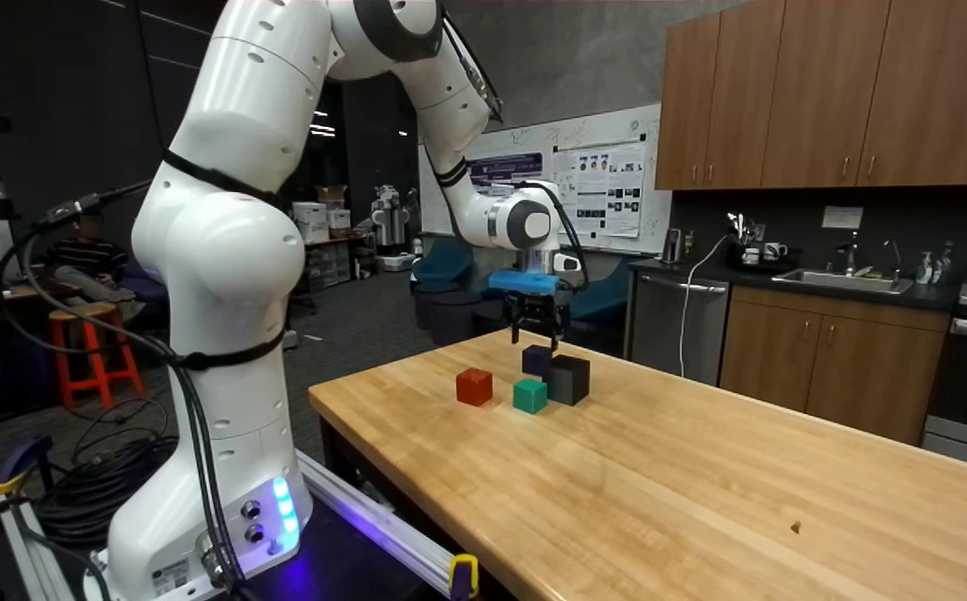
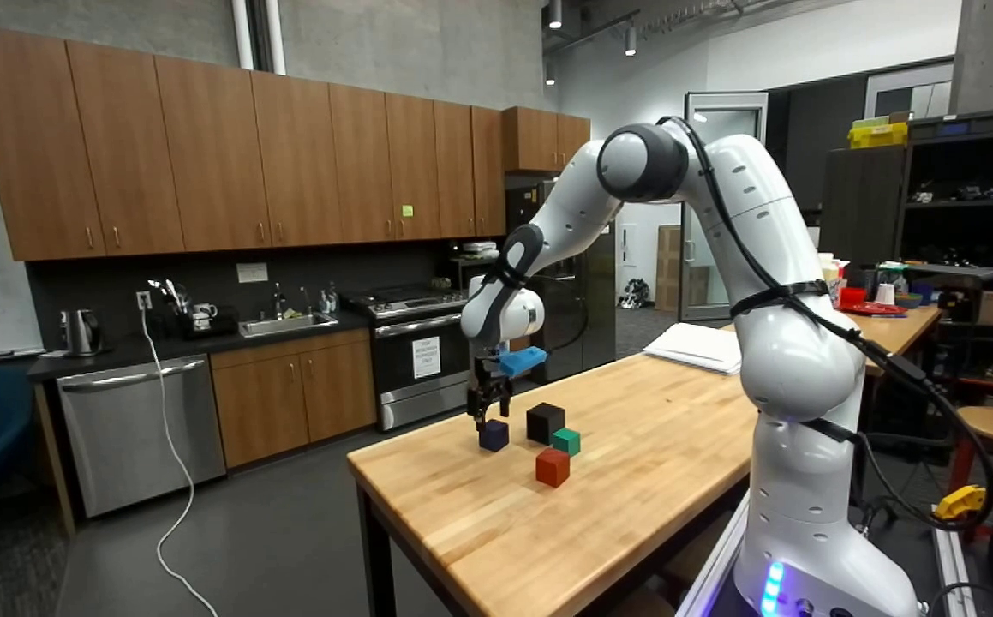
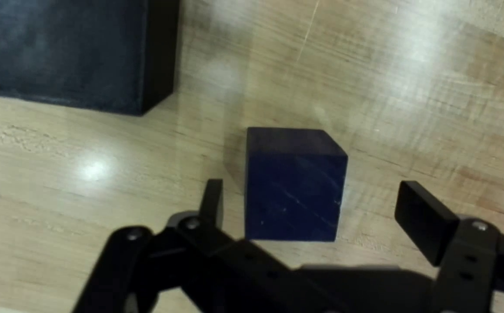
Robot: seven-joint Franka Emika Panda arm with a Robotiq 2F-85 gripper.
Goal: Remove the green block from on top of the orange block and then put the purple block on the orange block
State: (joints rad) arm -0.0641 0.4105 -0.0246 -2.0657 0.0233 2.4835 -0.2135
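Observation:
The green block (image 1: 530, 396) sits directly on the table, apart from the orange block (image 1: 474, 387). Nothing is on top of the orange block. Both also show in an exterior view, the green block (image 2: 566, 442) near the black cube and the orange block (image 2: 553, 468) closer to the camera. The purple block (image 1: 536, 361) stands on the table, also seen in an exterior view (image 2: 494, 435). In the wrist view the purple block (image 3: 295, 198) lies between the spread fingers of my gripper (image 3: 310, 200), with gaps on both sides. My gripper (image 1: 535, 340) is open, empty and above the purple block.
A larger black cube (image 1: 569, 381) stands beside the green and purple blocks; it fills the upper left of the wrist view (image 3: 56, 52). The wooden table (image 1: 658, 467) ends behind the purple block. White papers (image 2: 697, 347) lie at the table's far end.

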